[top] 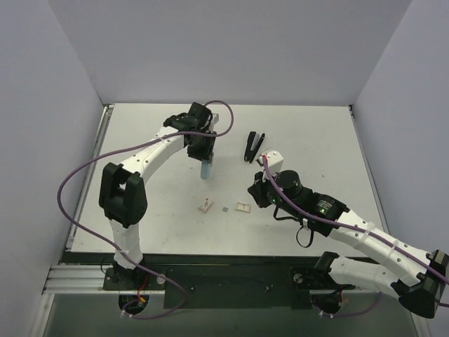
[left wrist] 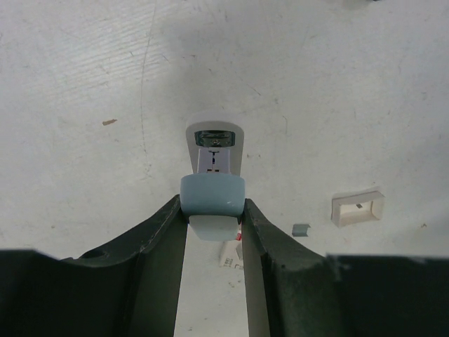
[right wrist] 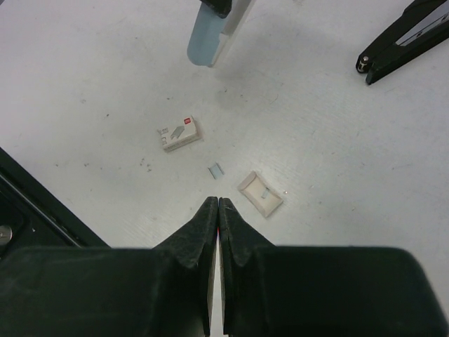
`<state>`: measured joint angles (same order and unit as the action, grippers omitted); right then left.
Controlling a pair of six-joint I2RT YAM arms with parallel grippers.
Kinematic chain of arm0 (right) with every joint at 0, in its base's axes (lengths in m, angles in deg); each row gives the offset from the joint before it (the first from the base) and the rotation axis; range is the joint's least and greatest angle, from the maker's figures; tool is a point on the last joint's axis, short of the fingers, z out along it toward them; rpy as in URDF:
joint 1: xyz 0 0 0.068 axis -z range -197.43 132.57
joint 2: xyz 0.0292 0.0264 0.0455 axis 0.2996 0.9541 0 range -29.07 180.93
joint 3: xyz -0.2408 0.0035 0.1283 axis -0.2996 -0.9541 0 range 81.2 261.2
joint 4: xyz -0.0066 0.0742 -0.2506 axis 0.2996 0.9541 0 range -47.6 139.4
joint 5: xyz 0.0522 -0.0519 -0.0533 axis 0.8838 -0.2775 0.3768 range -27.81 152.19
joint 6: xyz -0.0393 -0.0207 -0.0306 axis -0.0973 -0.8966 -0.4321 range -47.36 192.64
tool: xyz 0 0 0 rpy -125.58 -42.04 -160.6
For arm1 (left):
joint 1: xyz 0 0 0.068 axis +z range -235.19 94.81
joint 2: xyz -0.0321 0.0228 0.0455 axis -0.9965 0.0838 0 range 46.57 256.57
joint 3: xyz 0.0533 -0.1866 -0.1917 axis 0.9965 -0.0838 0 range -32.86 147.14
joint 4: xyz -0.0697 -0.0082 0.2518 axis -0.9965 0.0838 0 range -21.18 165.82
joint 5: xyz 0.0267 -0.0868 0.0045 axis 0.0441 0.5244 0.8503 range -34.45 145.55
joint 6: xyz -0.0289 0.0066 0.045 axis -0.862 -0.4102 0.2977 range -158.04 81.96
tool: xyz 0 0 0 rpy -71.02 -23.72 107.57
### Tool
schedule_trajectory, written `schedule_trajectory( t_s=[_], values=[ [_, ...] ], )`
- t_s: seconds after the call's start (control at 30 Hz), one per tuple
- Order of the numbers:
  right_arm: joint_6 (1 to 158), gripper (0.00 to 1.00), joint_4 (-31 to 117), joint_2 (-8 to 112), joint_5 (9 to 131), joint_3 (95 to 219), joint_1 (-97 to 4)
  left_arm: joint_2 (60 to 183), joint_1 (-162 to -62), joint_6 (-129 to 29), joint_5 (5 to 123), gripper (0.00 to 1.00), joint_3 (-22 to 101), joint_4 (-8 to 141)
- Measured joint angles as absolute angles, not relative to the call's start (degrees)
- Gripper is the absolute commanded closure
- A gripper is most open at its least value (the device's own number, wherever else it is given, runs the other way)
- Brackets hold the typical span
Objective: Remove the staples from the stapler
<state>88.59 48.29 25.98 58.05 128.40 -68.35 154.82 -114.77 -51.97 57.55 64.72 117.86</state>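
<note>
Left claw clamped on blue bar, one finger each side. Bar is smooth rounded plastic, white underside, hanging nose-down below claw.

Right claw pressed together, empty.

Stapler ahead-right of right claw, well apart. Slim, black, hinged open in narrow V, silvery strip inside. Flat on matte, scuffed white surface, bare room all round, edges far.

Just ahead of right claw: small grey staple strip. Shallow beige tray just right of tips. White box, red mark, ahead-left.
</note>
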Motion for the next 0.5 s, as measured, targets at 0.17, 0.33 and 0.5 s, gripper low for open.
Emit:
schedule_trajectory(
  t_s=[0.17, 0.33, 0.5],
  values=[
    [89.4, 1.0, 48.27, 26.0, 59.1, 127.41, -68.06, 162.84, -112.15, -50.83, 57.46, 1.0, 71.67, 120.96],
    [89.57, 1.0, 48.22, 26.0, 59.65, 126.23, -68.06, 168.76, -109.51, -50.4, 55.87, 1.0, 78.38, 122.75],
    [89.57, 1.0, 48.22, 26.16, 59.82, 125.58, -67.95, 176.89, -108.33, -49.81, 53.22, 1.0, 86.08, 124.06]
  ],
)
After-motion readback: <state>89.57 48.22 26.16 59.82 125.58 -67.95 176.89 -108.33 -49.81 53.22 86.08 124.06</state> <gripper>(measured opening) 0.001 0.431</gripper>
